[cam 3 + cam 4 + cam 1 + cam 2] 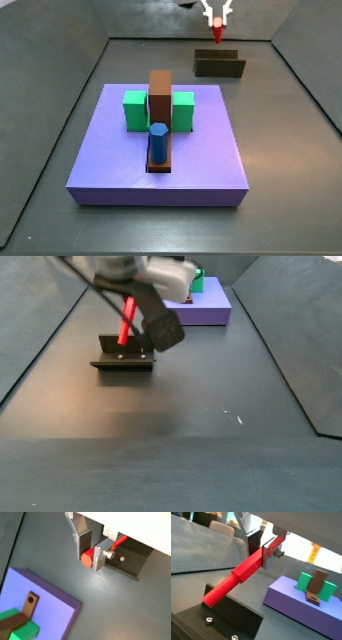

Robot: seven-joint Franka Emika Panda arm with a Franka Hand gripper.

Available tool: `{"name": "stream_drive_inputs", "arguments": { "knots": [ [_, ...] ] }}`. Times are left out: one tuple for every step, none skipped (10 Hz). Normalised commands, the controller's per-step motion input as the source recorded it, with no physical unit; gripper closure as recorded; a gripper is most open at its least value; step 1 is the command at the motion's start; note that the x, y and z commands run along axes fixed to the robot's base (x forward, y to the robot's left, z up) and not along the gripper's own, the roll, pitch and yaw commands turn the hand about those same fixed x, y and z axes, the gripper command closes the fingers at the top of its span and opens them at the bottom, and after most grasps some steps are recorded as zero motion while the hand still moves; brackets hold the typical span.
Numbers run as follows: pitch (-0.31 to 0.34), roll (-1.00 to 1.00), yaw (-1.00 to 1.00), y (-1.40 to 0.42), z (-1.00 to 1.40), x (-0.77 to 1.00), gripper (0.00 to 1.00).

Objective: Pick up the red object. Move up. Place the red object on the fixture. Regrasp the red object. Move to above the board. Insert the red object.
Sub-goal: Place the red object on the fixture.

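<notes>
Gripper [93, 556] clamped on red object [238, 574], pads gripping it, above fixture [123, 354]

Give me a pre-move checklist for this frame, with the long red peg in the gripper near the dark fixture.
1. Gripper shut on the long bright red peg: ok.
2. Peg above the dark L-shaped fixture: ok.
3. Peg's lower end seated on the fixture: not yet.
4. Peg straight between the silver fingers: not ok, it sits tilted.
5. Large flat lavender board apart from the gripper: ok.
</notes>
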Motion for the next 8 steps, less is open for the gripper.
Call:
{"name": "stream_drive_inputs", "arguments": {
  "knots": [
    [0.3,-0.4,0.35,0.0,-0.18,0.49,1.0],
    [0.26,-0.3,0.09,-0.01,-0.2,0.23,1.0],
    [0.089,-0.16,0.0,0.0,-0.15,0.16,1.0],
    [0.0,0.0,0.0,0.0,-0.11,0.0,1.0],
    [0.0,0.14,0.0,-0.04,-0.18,0.0,1.0],
    [0.06,0.38,0.02,-0.09,-0.2,0.0,1.0],
    [0.083,0.43,0.0,-0.11,-0.27,0.0,1.0],
    [0.103,0.44,0.0,-0.1,-0.26,0.0,1.0]
  ]
}}
